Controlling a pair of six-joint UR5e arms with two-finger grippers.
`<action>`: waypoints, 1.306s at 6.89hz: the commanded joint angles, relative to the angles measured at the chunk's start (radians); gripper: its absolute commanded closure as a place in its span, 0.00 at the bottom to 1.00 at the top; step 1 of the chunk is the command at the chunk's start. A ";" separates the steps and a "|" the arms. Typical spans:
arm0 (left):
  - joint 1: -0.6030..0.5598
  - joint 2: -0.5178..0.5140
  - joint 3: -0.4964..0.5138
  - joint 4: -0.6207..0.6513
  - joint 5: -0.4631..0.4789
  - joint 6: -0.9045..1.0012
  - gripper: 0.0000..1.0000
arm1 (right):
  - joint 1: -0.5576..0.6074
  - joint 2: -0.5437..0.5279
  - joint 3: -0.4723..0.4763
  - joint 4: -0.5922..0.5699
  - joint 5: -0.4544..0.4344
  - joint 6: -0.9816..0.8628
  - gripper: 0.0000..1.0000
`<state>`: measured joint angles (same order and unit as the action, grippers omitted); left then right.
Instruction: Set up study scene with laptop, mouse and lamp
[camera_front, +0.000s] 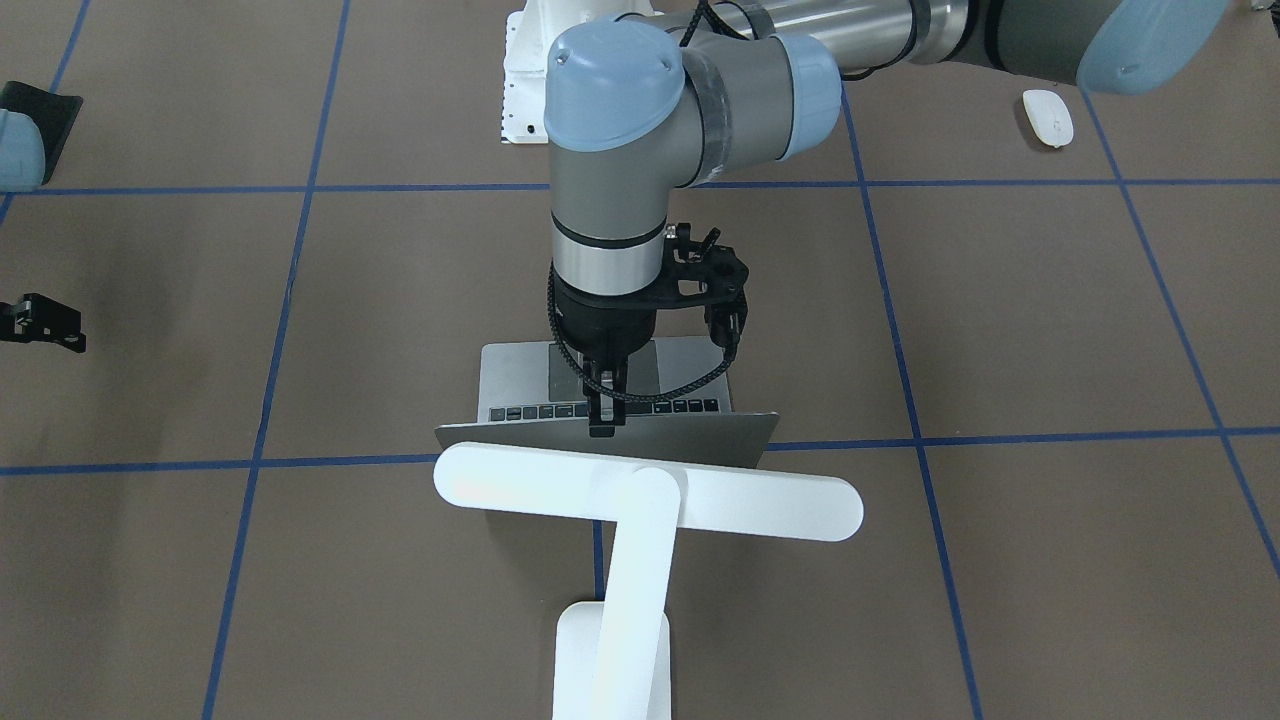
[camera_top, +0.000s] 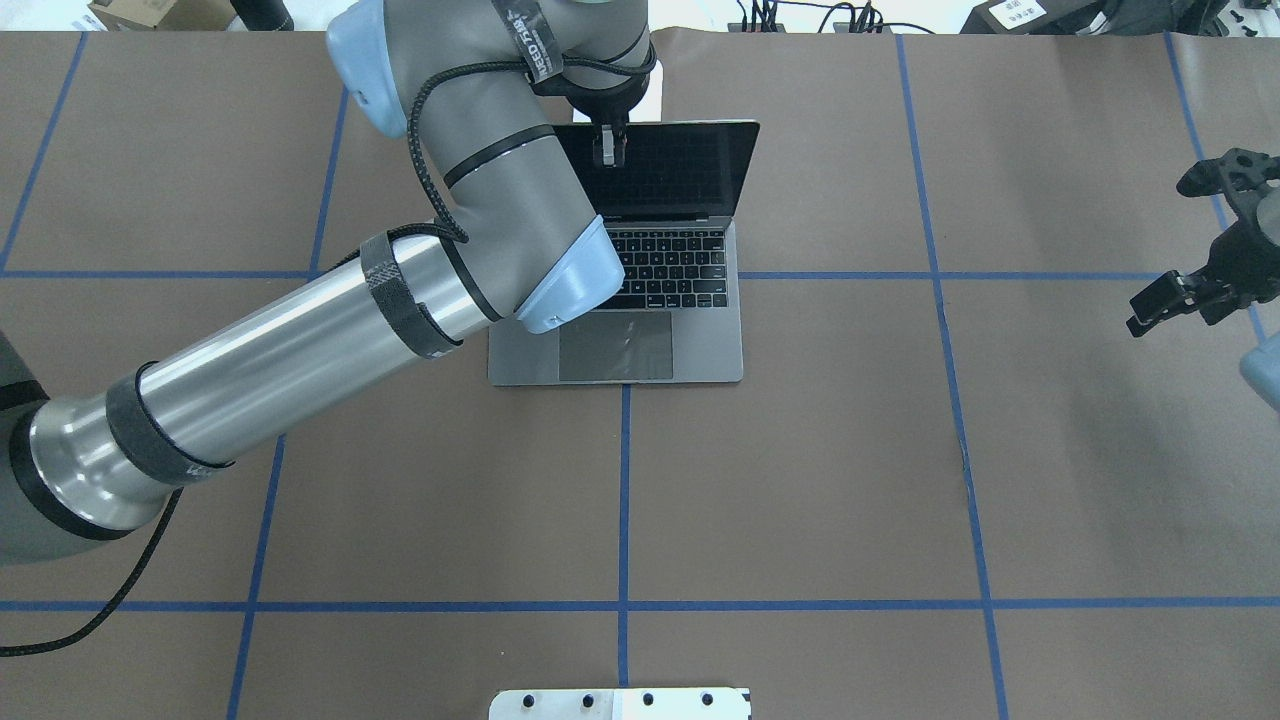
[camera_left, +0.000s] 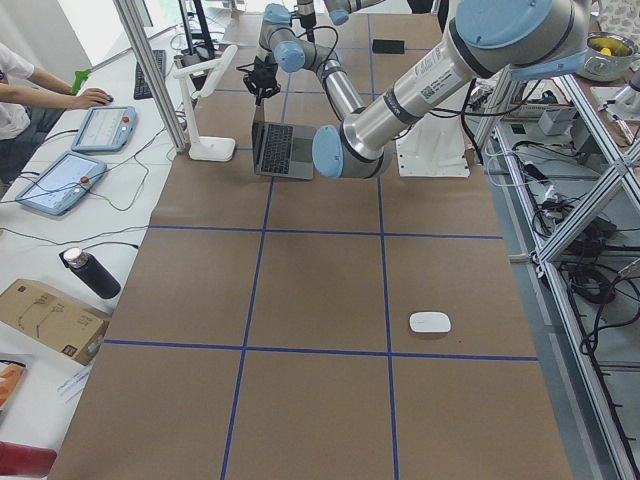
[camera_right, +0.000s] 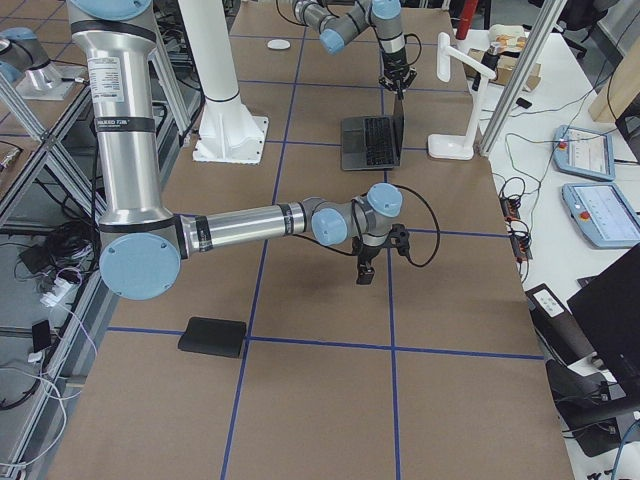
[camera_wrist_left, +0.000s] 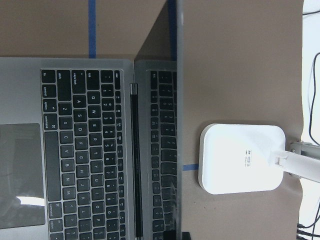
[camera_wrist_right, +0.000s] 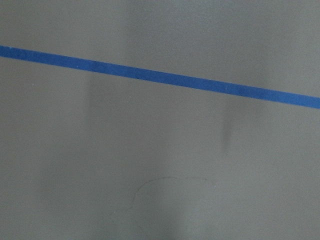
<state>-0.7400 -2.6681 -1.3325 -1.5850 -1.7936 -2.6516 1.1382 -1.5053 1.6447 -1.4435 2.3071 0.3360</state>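
The laptop (camera_top: 655, 340) stands open at the far middle of the table, its lid upright (camera_front: 700, 440). My left gripper (camera_front: 603, 420) reaches down onto the lid's top edge, also in the overhead view (camera_top: 608, 148), and is shut on it. The left wrist view looks down along the lid (camera_wrist_left: 175, 125) and keyboard. The white lamp (camera_front: 648, 495) stands just behind the laptop, its base (camera_wrist_left: 242, 158) close to the lid. The white mouse (camera_front: 1047, 117) lies alone near the robot's left side (camera_left: 429, 322). My right gripper (camera_top: 1160, 300) hangs open and empty over bare table at the right.
A black square mat (camera_right: 212, 337) lies on the robot's right end of the table (camera_front: 40, 115). The white robot pedestal (camera_front: 525, 80) stands at the near edge. Blue tape lines (camera_wrist_right: 160, 77) grid the brown table. Operators' tablets (camera_left: 60, 180) lie beyond the far edge.
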 joint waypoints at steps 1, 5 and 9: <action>-0.013 0.010 -0.016 0.011 -0.009 0.001 0.09 | 0.000 0.000 0.000 0.000 0.000 0.000 0.01; -0.082 0.331 -0.558 0.215 -0.127 0.300 0.08 | 0.003 0.005 0.018 0.002 0.005 -0.002 0.01; -0.113 0.577 -0.726 0.220 -0.202 0.856 0.04 | 0.114 -0.122 0.023 -0.001 0.033 -0.416 0.01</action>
<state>-0.8417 -2.1200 -2.0486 -1.3657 -1.9793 -1.8961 1.1961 -1.5679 1.6741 -1.4423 2.3183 0.0974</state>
